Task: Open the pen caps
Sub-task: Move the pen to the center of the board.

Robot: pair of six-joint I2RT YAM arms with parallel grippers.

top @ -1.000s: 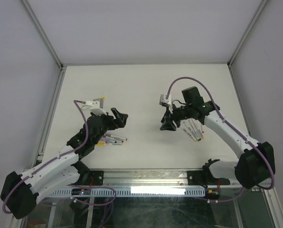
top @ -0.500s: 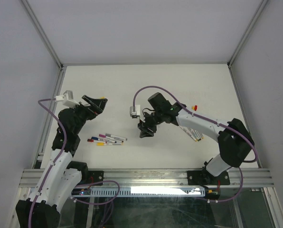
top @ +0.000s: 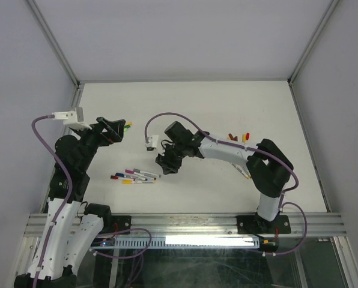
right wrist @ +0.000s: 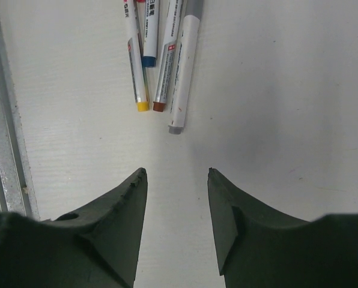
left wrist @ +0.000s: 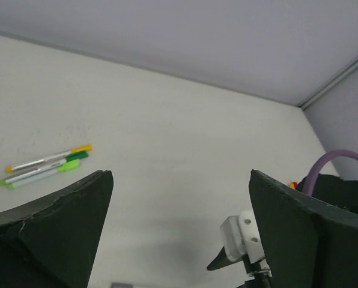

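Note:
Several pens (top: 137,176) with white-grey barrels lie in a loose cluster at the table's front left. My right gripper (top: 167,163) hovers just right of them, open, with nothing between its fingers. In the right wrist view the same pens (right wrist: 158,54) lie ahead of the right gripper (right wrist: 176,171), showing yellow, blue, brown-red and grey ends. Three more pens (left wrist: 44,165) with yellow and green ends lie far left, beside my left gripper (top: 116,129). The left gripper (left wrist: 180,174) stands wide open and empty above the table. Capped pen ends (top: 239,137), red and yellow, rest at the right.
More pens (top: 246,171) lie partly under the right arm's forearm. A metal rail (right wrist: 5,120) runs along the table's near edge. Grey enclosure walls and frame posts (top: 59,54) surround the white table (top: 185,108).
The right arm has swept left across the table, from near the right-hand pens to beside the front-left cluster. The left arm has pulled back and swung left toward the green and yellow pens.

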